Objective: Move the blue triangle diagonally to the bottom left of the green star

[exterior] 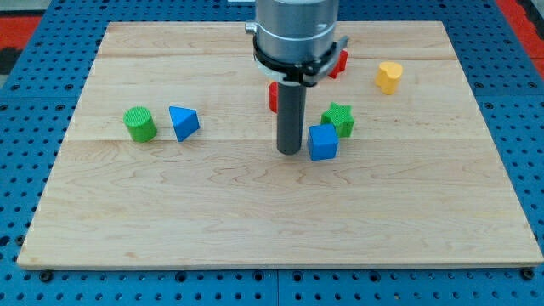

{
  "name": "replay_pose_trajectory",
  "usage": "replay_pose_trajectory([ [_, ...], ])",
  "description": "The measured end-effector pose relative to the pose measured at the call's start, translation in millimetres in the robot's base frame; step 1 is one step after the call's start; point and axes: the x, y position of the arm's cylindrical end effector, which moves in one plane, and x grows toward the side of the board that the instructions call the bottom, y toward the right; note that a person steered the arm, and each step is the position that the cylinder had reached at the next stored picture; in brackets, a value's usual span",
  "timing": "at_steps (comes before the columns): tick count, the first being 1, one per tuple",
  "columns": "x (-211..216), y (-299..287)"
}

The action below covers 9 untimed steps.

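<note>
Blue triangle (184,122): lay on the wooden board (255,221), left of centre, just right of the green cylinder (140,124), apart from it, well left of the green star (338,119). Further right, my tip (290,151): rested on the board just left of the blue cube (323,142), no hand to open or close. Cube touched the star's lower left. Red blocks (273,96), partly hidden behind the arm. Yellow block (389,76), upper right. No containers. Blue pegboard (34,102) around the board.
</note>
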Motion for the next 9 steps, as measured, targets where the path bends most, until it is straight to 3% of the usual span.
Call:
replay_pose_trajectory([
  [1,-34.7,6.2],
  [2,-16.5,29.3],
  [3,28.7,49.7],
  [4,34.2,-17.5],
  [5,46.6,-125.7],
  [6,-10.9,-200.4],
  [7,-63.7,-207.3],
  [8,-68.8,-181.0],
  [9,-26.1,-160.2],
])
